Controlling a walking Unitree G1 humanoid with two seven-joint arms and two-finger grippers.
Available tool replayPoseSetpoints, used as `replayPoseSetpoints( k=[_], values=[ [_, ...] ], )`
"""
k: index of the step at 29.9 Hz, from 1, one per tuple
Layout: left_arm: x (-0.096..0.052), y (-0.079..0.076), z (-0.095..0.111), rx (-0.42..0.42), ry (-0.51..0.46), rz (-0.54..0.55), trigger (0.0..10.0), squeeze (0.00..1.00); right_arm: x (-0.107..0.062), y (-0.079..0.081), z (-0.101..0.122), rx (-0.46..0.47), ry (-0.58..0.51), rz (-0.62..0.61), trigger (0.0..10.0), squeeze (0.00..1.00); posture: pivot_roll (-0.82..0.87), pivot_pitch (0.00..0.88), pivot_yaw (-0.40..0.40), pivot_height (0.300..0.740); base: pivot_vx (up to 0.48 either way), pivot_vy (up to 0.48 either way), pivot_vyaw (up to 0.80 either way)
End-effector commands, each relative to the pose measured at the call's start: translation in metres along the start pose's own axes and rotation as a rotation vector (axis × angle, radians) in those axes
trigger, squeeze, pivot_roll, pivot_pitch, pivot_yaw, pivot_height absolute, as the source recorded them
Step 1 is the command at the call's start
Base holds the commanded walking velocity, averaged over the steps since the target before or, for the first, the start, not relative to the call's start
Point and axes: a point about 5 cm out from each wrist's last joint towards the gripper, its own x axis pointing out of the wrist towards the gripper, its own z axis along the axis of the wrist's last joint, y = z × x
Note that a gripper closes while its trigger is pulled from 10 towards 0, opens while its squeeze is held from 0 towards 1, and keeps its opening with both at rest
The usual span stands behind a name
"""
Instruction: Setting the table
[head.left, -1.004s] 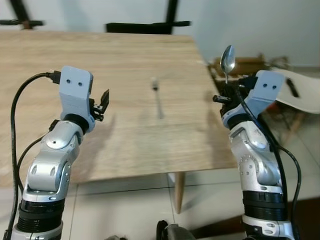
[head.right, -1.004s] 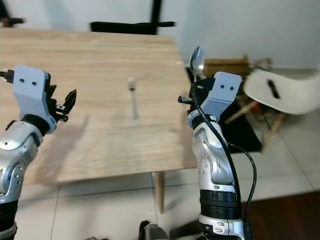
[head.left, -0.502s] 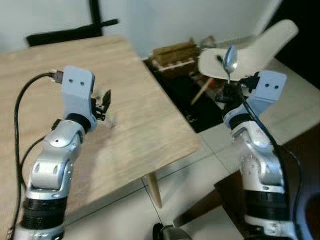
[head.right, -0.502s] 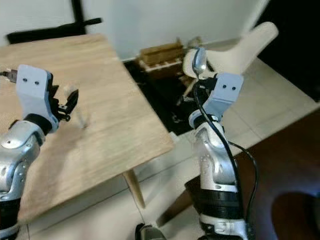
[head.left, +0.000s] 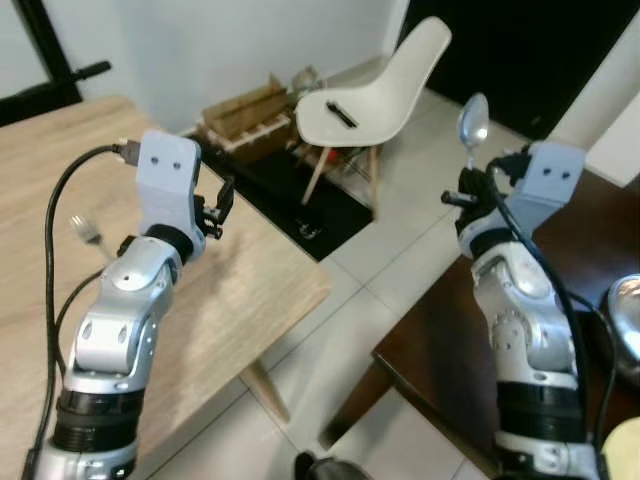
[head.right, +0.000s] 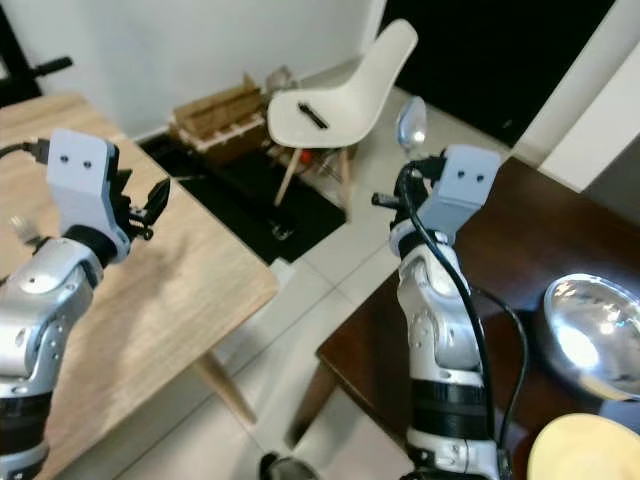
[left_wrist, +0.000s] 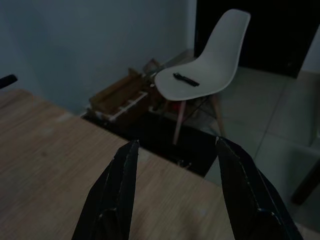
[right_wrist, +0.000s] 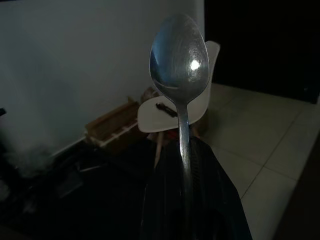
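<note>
From the left eye view, the spoon (head.left: 473, 124) stands upright, bowl uppermost, its handle pinched in the right hand (head.left: 470, 190), which is raised over the tiled floor (head.left: 400, 260) between the wooden desk (head.left: 250, 290) and a dark brown desk (head.left: 440, 370). The left hand (head.left: 217, 205) is raised above the wooden desk near its corner, fingers apart and holding nothing. A fork (head.left: 88, 233) lies flat on the wooden desk, just beside the left arm. A white chair (head.left: 375, 95) stands beyond the corner, well apart from both hands.

In the right eye view, a metal bowl (head.right: 590, 335) and a yellow plate (head.right: 575, 455) sit on the dark desk, to the right of the right arm.

The left wrist view shows the two fingers (left_wrist: 120, 192) spread wide over the wooden desk's edge, with the chair ahead past the open floor.

The right wrist view shows the fingers closed on the spoon's handle, the bowl rising clear above them.
</note>
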Motion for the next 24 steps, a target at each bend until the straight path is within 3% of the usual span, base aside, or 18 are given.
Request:
replayPoseSetpoints(
  k=[1, 24],
  values=[
    [-0.0034, 0.0009, -0.0033, 0.010, 0.011, 0.006, 10.0, 0.00, -0.0004, 0.0024, -0.0014, 0.001, 0.005, 0.009, 10.0, 0.00, -0.04, 0.047, -0.029, 0.740, -0.352, 0.000, 0.00],
    [-0.0020, 0.0008, 0.0006, 0.009, -0.001, 0.008, 10.0, 0.00, -0.0013, 0.0010, -0.0047, -0.001, 0.016, -0.002, 10.0, 0.00, -0.04, 0.054, -0.023, 0.740, -0.379, 0.000, 0.00]
  ],
)
